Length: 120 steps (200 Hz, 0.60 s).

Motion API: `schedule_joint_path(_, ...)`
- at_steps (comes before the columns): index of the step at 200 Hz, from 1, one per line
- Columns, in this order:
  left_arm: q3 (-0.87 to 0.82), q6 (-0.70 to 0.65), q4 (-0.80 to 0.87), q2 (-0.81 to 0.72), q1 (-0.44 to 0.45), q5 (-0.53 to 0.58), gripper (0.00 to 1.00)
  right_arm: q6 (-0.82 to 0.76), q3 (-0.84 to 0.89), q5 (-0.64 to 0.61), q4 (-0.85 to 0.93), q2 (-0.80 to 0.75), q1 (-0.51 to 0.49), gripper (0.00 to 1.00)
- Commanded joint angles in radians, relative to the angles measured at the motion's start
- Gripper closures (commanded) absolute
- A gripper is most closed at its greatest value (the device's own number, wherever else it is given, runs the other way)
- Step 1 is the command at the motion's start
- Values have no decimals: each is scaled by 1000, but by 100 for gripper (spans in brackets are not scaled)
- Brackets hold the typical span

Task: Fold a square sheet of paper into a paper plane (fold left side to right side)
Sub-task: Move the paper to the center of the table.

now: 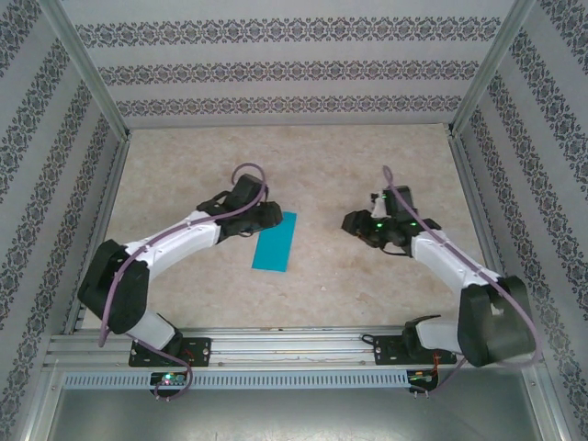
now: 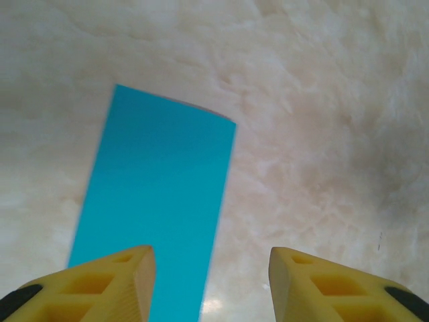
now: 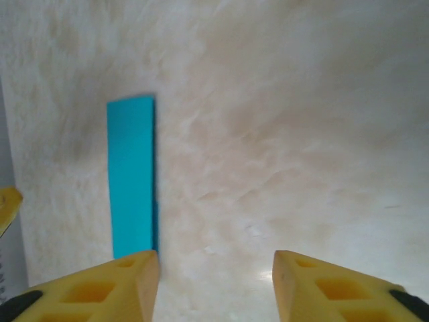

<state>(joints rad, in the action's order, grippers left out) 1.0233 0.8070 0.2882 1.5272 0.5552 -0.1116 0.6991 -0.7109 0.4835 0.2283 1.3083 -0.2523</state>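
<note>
Turquoise-blue and folded into a narrow rectangle, the sheet of paper (image 1: 276, 242) is lying flat on the beige marbled counter (image 1: 322, 165), a little left of the middle, with its long sides running slightly slanted from near to far. The left gripper (image 1: 265, 215) is sitting at the far left corner of the sheet; from the left wrist, the gripper (image 2: 211, 258) is showing its yellow fingers (image 2: 114, 275) standing apart with nothing clamped, and the sheet (image 2: 157, 201) is stretching away beneath the left one. The right gripper (image 1: 354, 222) is hanging well apart to the right of the sheet. From the right wrist, the gripper (image 3: 214, 261) is also spreading its fingers around nothing, with the sheet (image 3: 132, 174) lying ahead on the left.
</note>
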Motion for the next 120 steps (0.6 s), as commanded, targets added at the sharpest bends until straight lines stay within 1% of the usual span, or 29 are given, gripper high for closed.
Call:
schedule_joint_path(1, -73, -42, -147, -72, -56, -105, 52, 125, -20, 6, -130, 68, -118, 58)
schedule_joint_path(20, -128, -42, -165, -123, -103, -135, 52, 190, -34, -23, -215, 145, -213, 66)
schedule_joint_path(44, -195, -29, -195, -177, -153, -166, 52, 218, -84, -40, -267, 249, -309, 80)
schedule_joint_path(75, -234, -39, -179, -211, -183, -192, 54, 222, -157, -49, -280, 368, -374, 95)
schedule_joint_path(92, -237, -53, -153, -216, -188, -194, 55, 221, -190, -56, -286, 417, -390, 100)
schedule_joint_path(120, -229, -80, -100, -216, -195, -188, 56, 226, -233, -44, -281, 489, -401, 100)
